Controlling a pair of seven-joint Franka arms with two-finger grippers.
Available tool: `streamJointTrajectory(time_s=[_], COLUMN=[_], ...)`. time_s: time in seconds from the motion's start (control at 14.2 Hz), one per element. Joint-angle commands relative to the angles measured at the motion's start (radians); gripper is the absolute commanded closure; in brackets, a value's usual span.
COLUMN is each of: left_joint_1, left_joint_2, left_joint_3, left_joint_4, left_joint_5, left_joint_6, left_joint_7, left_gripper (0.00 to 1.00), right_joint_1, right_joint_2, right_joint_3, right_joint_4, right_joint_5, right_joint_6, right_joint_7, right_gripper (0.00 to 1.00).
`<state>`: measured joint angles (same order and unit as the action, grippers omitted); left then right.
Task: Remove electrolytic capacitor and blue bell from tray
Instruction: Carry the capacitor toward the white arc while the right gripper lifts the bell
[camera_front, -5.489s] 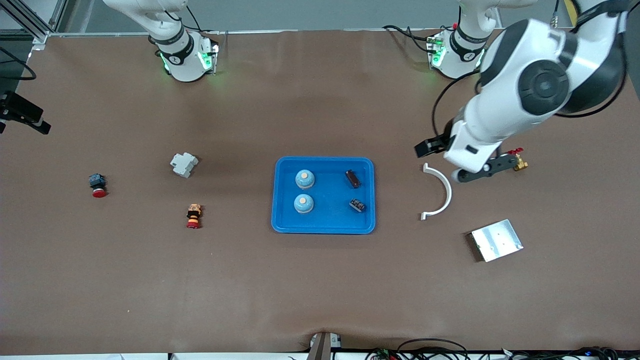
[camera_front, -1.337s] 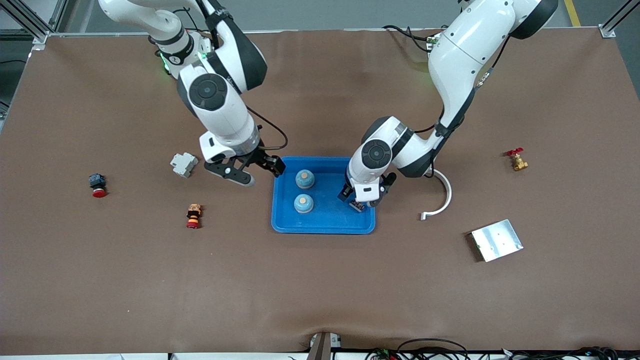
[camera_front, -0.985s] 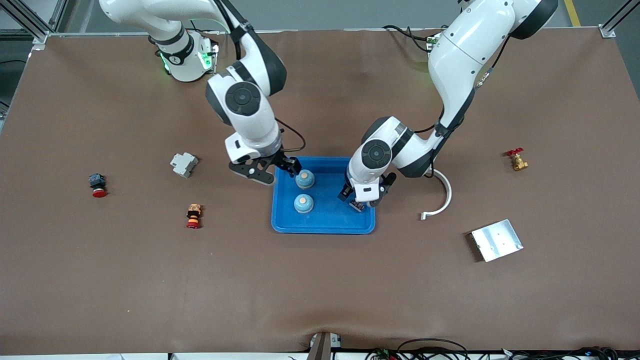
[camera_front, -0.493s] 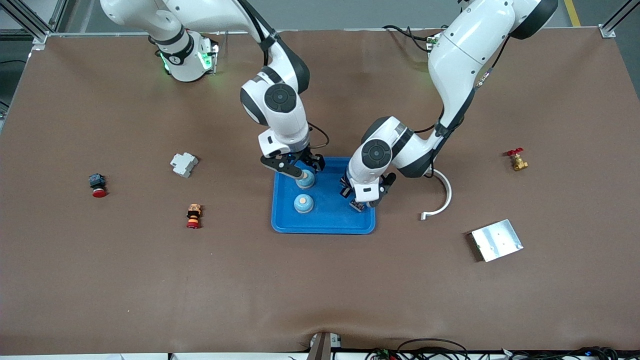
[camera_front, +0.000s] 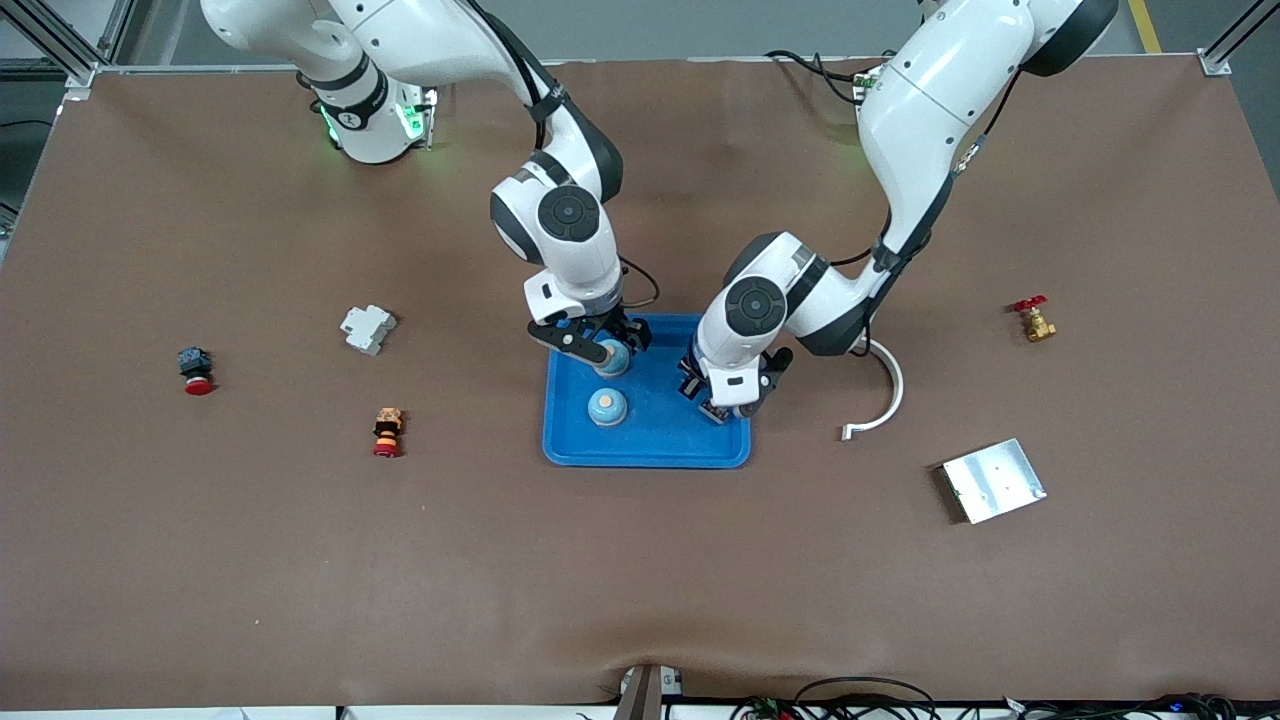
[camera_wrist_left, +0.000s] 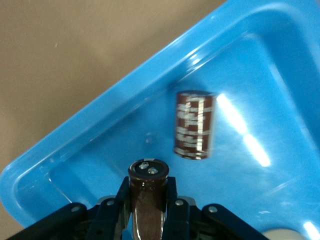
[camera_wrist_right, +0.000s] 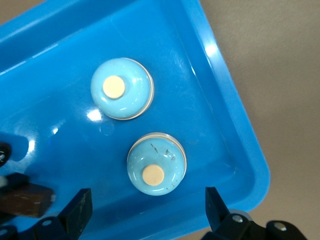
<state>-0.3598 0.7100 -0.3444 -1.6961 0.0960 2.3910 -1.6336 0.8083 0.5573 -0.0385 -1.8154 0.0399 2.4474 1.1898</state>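
1. Starting at the right arm's end of the table: a small red push button (camera_front: 197, 372) sits out on the brown table (camera_front: 640, 580), well apart from everything else.
2. Next is a grey breaker block (camera_front: 367, 329). A little orange-and-red stacked button (camera_front: 387, 431) is nearer the front camera than it.
3. The right gripper (camera_front: 603, 343) is over the blue tray (camera_front: 645, 455), at the tray end toward the right arm. Its jaws are spread wide and hold nothing. In the right wrist view the right gripper (camera_wrist_right: 147, 210) has a black finger on each side of the first bell (camera_wrist_right: 156, 163), clear of it.
4. Both bells are light blue domes with a cream button on top, sitting upright in the tray. The first bell (camera_front: 612, 358) is right under the right gripper, and the second bell (camera_front: 606, 406) is just beside it, nearer the front camera.
5. The left gripper (camera_front: 722, 400) is over the tray's other end, clamped on the held capacitor (camera_wrist_left: 148, 187), a dark brown cylinder gripped by its sides. I can't tell whether it's off the tray floor.
6. The spare capacitor (camera_wrist_left: 194, 125) lies on its side in the tray, near the held one but not touching it.
7. Toward the left arm's end, there's a white curved bracket (camera_front: 885, 385) beside the tray.
8. Then a metal plate (camera_front: 993, 480), and a brass valve with a red handle (camera_front: 1033, 320) farther from the front camera.
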Motion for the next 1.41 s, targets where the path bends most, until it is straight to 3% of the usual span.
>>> streamJointTrajectory(time_s=[0.0, 0.63, 0.99, 1.34], left_joint_1=[0.024, 0.120, 0.222, 0.333], left_joint_2=[-0.093, -0.182, -0.242, -0.291], left_joint_3=[0.001, 0.005, 0.002, -0.004], left_joint_4=[-0.016, -0.022, -0.034, -0.039], left_joint_5=[0.028, 0.039, 0.044, 0.044], left_joint_6=[-0.006, -0.154, -0.220, -0.250], left_joint_7=[-0.020, 0.196, 0.464, 0.753], left_gripper=[0.95, 0.98, 0.98, 0.97], right_joint_1=[0.015, 0.022, 0.011, 0.009], right_joint_2=[0.039, 0.111, 0.115, 0.116], right_joint_3=[-0.008, -0.012, -0.014, -0.015], right_joint_4=[0.031, 0.067, 0.067, 0.067], right_joint_5=[-0.015, -0.020, -0.093, -0.107], right_joint_6=[0.009, 0.057, 0.062, 0.062], right_joint_7=[0.024, 0.024, 0.021, 0.021], right_gripper=[0.00, 0.00, 0.00, 0.00])
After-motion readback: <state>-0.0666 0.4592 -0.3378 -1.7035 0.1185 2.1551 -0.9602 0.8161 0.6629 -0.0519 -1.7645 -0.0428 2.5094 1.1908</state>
